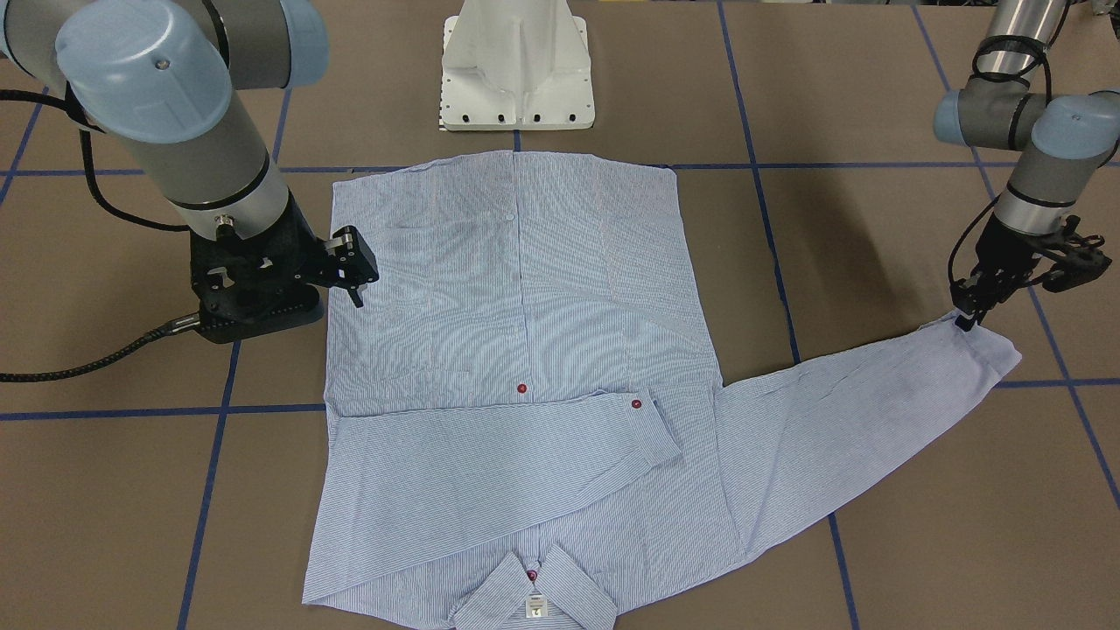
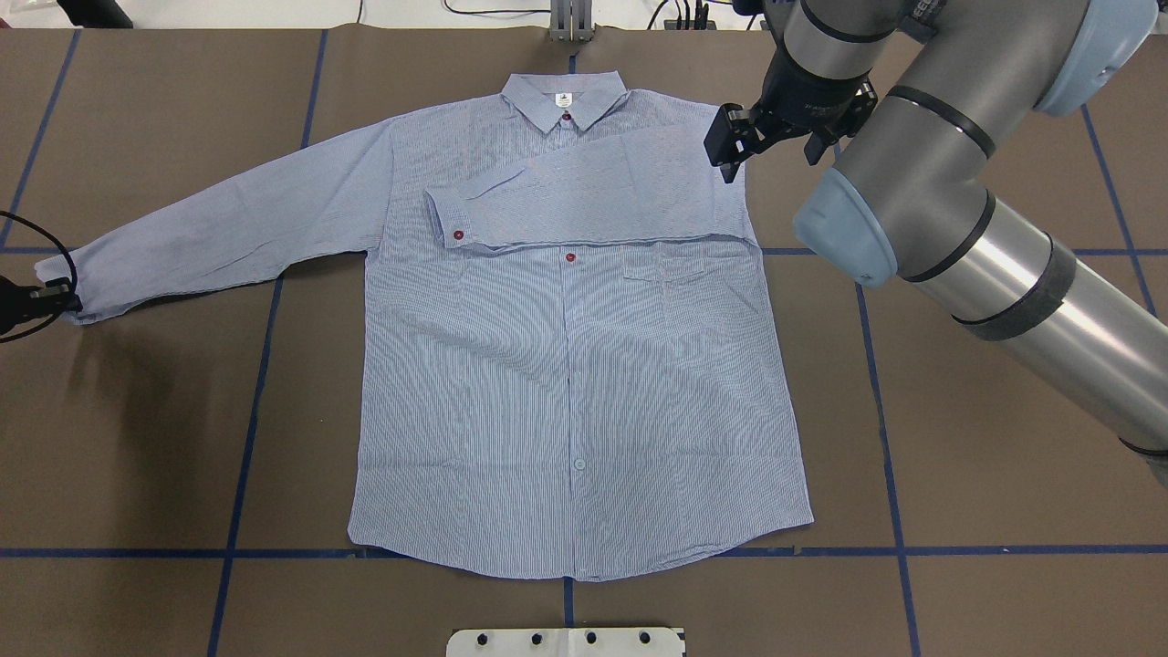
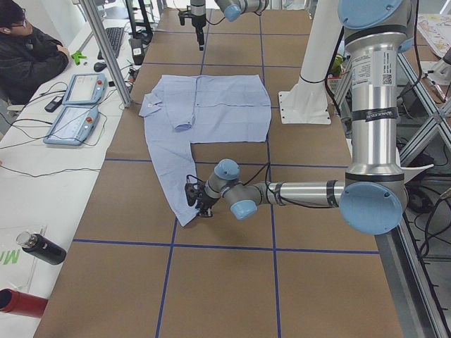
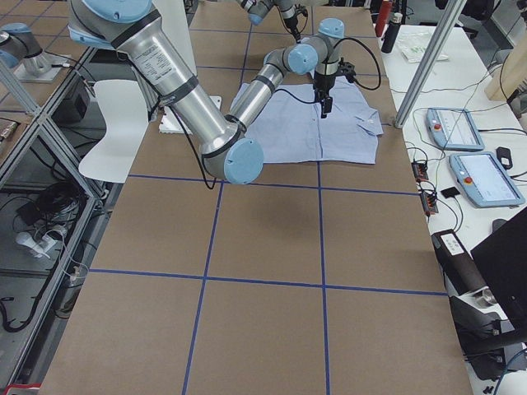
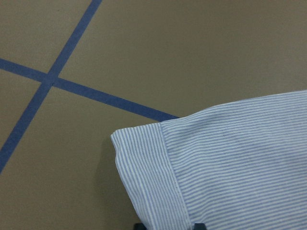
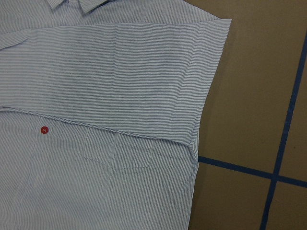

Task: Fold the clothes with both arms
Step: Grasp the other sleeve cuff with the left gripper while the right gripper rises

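Note:
The light-blue striped shirt (image 2: pixel 566 365) lies flat, front up, collar (image 2: pixel 566 96) at the table's far side. One sleeve (image 2: pixel 593 192) is folded across the chest, its cuff near a red button. The other sleeve (image 2: pixel 228 228) stretches out to the left. My left gripper (image 2: pixel 55 297) is closing on that sleeve's cuff (image 5: pixel 148 177) at table level; it also shows in the front-facing view (image 1: pixel 965 319). My right gripper (image 2: pixel 730 151) is open and empty, hovering over the folded shoulder edge (image 6: pixel 206 96); it also shows in the front-facing view (image 1: pixel 353 269).
The white pedestal base (image 1: pixel 516 70) stands just behind the shirt's hem. Blue tape lines (image 2: pixel 255 365) cross the brown table. A person sits at a side bench with tablets (image 3: pixel 74 105), and bottles (image 3: pixel 42 248) lie there.

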